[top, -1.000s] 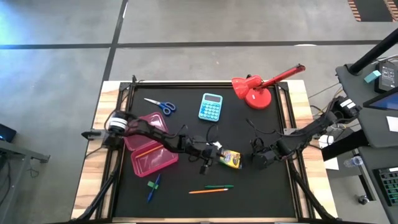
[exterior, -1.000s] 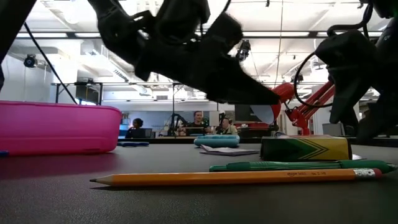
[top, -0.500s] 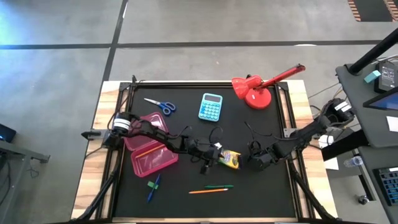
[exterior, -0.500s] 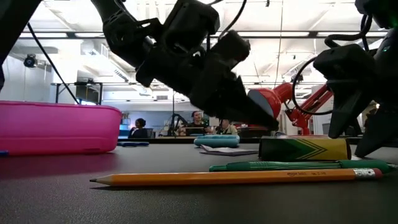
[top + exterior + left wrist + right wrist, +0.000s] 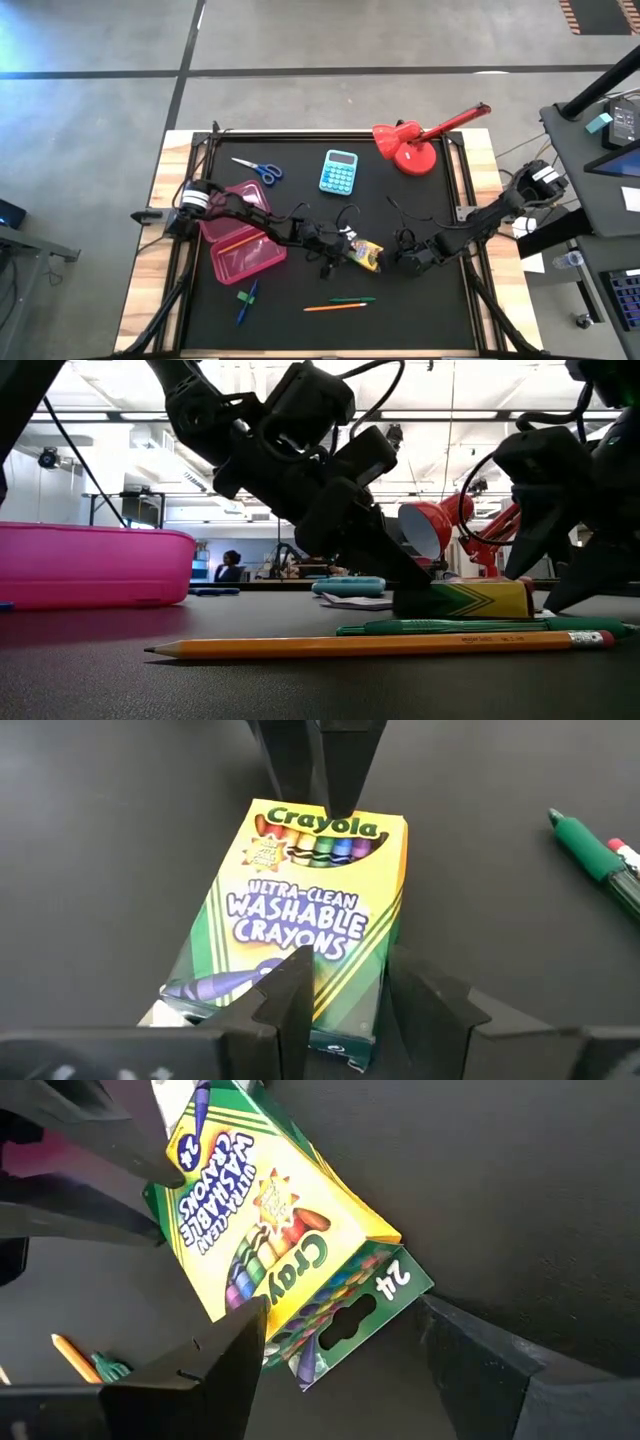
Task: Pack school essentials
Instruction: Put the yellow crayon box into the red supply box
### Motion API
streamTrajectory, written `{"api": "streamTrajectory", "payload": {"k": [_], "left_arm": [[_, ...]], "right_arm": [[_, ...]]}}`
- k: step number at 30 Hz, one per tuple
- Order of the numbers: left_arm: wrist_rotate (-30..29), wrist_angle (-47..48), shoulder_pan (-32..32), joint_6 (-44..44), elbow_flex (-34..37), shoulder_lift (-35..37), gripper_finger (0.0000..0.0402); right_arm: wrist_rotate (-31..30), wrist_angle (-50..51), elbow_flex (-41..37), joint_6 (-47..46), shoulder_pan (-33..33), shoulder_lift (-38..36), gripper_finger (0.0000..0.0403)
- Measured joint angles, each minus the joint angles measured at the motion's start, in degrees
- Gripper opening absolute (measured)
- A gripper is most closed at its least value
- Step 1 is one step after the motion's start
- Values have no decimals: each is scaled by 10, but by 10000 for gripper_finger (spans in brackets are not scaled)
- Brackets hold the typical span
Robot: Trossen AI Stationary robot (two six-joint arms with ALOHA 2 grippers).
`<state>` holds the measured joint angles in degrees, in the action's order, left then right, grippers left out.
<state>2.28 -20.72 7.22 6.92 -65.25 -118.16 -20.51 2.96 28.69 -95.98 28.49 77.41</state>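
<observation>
On my monitors, the black-topped table (image 5: pixel 300 330) with its pale wooden border carries the whole scene. An open pink plastic lunch-style box (image 5: pixel 243 248) lies at its left side, under my left arm. At the far edge sit a red desk lamp (image 5: pixel 412 145) and a light-blue calculator (image 5: pixel 339 171), with blue-handled scissors (image 5: pixel 258 168) further left.

At the table's middle, I see the left end effector (image 5: pixel 347 255) down at one end of the yellow-and-green cardboard crayon box (image 5: pixel 366 256), its fingers (image 5: pixel 290 1005) parted and straddling that end; whether they press on the box I cannot tell. The crayon box lies flat on the table, printed face up. From the opposite side, the right end effector (image 5: pixel 397 262) meets the box's other end with its fingers (image 5: pixel 215 1365) spread wide around it, gripping nothing.

Nearer the front edge lie a thin orange pencil (image 5: pixel 334 307) and a green pen (image 5: pixel 351 299), side by side, well apart from the pink box. A blue marker (image 5: pixel 244 306) and a green marker (image 5: pixel 245 296) lie crossed just in front of that box.
</observation>
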Motion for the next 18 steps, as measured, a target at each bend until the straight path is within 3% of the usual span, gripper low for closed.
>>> {"api": "streamTrajectory", "payload": {"k": [18], "left_arm": [[-11,-3,0,-5,26,2,113]], "right_arm": [[-57,-73,1,6,-1,8,247]]}}
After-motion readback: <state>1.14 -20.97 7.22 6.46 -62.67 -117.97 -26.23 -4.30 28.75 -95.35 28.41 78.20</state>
